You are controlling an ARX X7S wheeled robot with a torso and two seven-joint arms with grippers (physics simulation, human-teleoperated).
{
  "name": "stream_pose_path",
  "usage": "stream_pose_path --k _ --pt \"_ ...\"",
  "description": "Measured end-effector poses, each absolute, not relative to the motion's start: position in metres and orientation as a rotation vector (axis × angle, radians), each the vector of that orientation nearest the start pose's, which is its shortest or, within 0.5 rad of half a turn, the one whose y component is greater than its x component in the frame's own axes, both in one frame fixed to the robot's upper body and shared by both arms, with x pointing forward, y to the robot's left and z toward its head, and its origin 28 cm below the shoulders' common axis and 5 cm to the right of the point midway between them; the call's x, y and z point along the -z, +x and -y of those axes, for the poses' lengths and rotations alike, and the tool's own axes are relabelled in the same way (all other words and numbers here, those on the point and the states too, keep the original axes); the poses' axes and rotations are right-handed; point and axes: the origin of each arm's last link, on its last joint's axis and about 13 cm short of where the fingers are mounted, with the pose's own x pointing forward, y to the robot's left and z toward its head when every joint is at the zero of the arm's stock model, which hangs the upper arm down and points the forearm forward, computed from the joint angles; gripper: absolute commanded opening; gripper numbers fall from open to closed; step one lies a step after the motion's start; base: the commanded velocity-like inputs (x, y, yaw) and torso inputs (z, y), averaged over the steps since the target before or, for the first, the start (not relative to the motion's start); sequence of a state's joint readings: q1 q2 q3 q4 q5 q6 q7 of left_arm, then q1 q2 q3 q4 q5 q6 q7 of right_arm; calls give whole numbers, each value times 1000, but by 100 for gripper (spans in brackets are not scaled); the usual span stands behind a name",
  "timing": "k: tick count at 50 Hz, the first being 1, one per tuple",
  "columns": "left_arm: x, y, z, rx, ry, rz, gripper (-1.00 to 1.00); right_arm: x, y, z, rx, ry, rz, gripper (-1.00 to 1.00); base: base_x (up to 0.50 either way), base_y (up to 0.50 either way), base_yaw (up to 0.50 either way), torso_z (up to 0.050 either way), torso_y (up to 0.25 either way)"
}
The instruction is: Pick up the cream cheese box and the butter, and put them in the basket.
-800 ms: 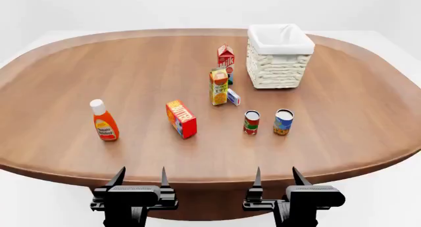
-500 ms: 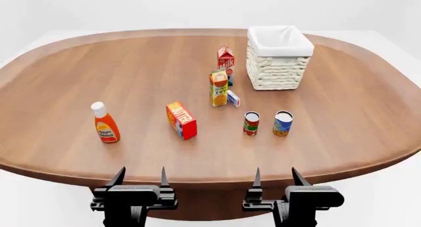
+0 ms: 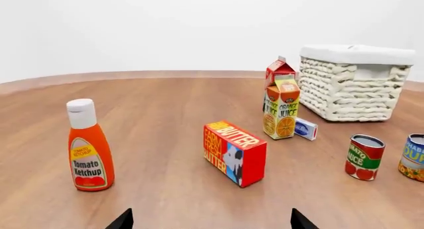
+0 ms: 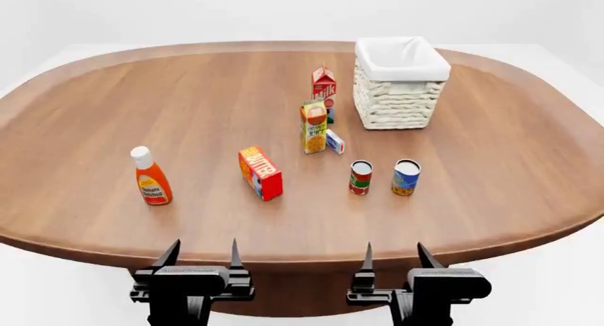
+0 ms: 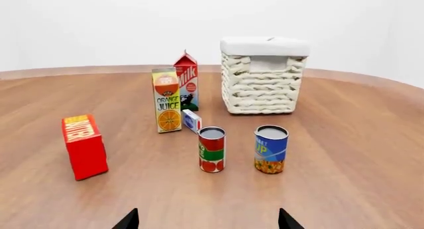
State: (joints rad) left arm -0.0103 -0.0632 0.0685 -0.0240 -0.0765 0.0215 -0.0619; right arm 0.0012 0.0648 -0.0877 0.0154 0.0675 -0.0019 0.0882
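both grippers, left [image 4: 200, 254] and right [image 4: 394, 254]: fingers spread, empty, off table edge | cream cheese box [image 4: 334, 141] touching orange juice carton [image 4: 313, 126], butter [image 4: 259, 172] near-left of it, basket [image 4: 401, 82] behind-right | risk: grabbing cream cheese topples carton, tight clearance

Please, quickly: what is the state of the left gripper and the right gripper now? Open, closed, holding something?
Left gripper: open, holding nothing, at the near table edge.
Right gripper: open, holding nothing, also at the near edge.

Basket [image 4: 401, 82], milk carton [image 4: 324, 84] and ketchup bottle [image 4: 150, 176] slightly shifted in head view, objects settled.
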Motion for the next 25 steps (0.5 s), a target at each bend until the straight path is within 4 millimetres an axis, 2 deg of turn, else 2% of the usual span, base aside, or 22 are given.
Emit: stream_pose_path --k 5,13,25 --pt "-22 214 -213 -39 -20 79 100 -18 211 97 15 20 54 100 0 0 0 0 0" --pt "-66 210 -236 -176 -35 328 100 -54 214 109 65 55 301 100 12 0 0 0 0" --pt "-115 189 -256 -290 -13 581 100 -101 198 117 59 75 577 100 459 0 0 0 0"
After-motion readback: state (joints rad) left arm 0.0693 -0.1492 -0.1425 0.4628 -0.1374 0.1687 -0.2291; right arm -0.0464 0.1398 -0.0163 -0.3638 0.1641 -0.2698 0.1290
